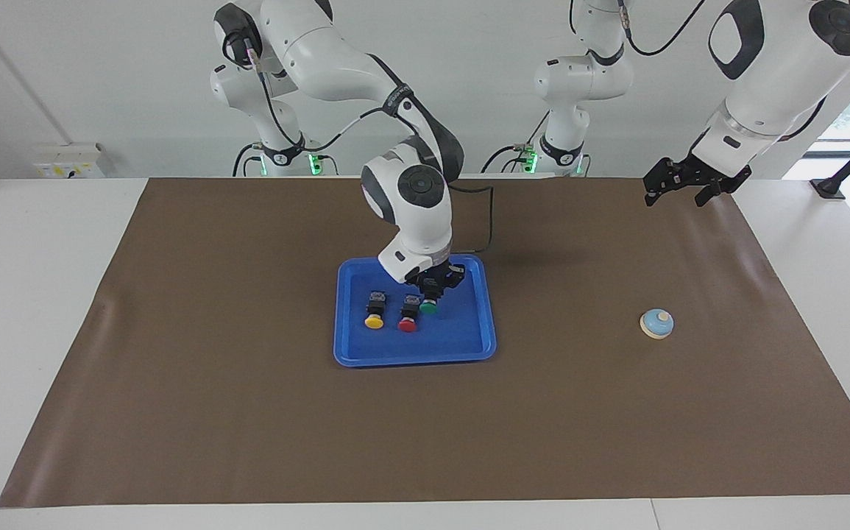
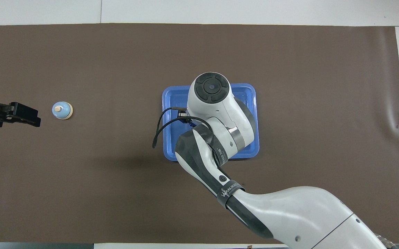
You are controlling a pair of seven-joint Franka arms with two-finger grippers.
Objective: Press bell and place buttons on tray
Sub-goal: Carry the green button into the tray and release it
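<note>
Three buttons: two lie in one tray (image 1: 461, 346); right jaws grasp the third; left jaws released.

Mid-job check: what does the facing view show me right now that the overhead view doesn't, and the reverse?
Only the facing view shows the right gripper shut on the green-capped push button over the tray, beside the yellow-capped button and red-capped button lying in it. The overhead view adds nothing; the right arm hides them. Both show the shallow bright-blue plastic tray, the small light-blue dome bell and the waiting left gripper, open.

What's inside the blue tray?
The yellow button and red button lie in the tray. The right gripper holds the green button over it.
</note>
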